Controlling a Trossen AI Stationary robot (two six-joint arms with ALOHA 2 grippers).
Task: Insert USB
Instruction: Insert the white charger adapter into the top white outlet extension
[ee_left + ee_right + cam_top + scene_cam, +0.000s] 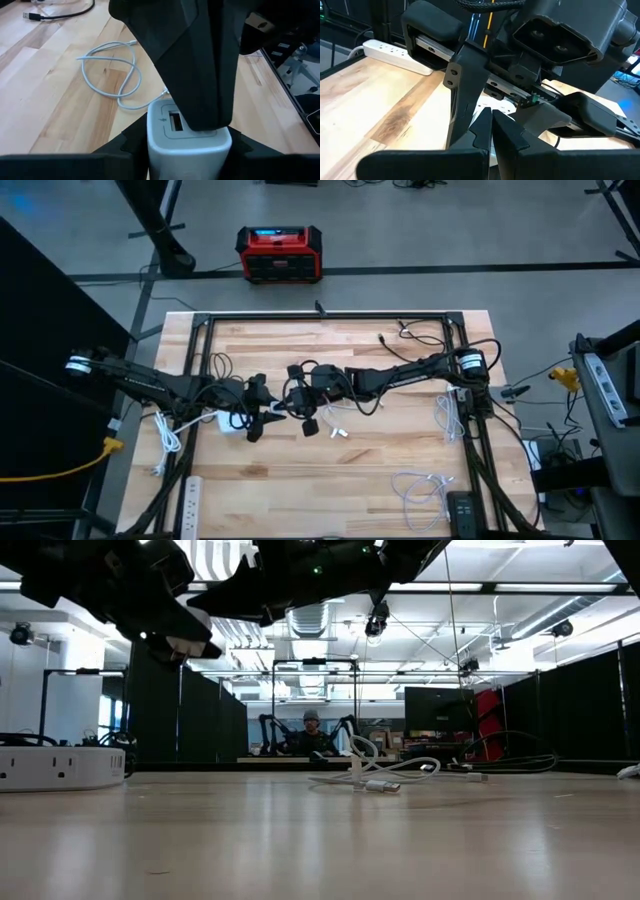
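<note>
1. We see a white charger block [187, 145] between the black fingers [120, 145] of the left gripper [262, 418].
2. Just beyond that gripper, a pale grey cable [112, 75] loops over the light wooden table [45, 100], streaked with darker grain.
3. The right gripper [492, 131] is black too; beyond it lies a white power strip [395, 54].
4. Well behind both arms stands a red and black box [279, 254].

Two dark arms [400, 373], black wedge-shaped fingers [482, 131]
</note>
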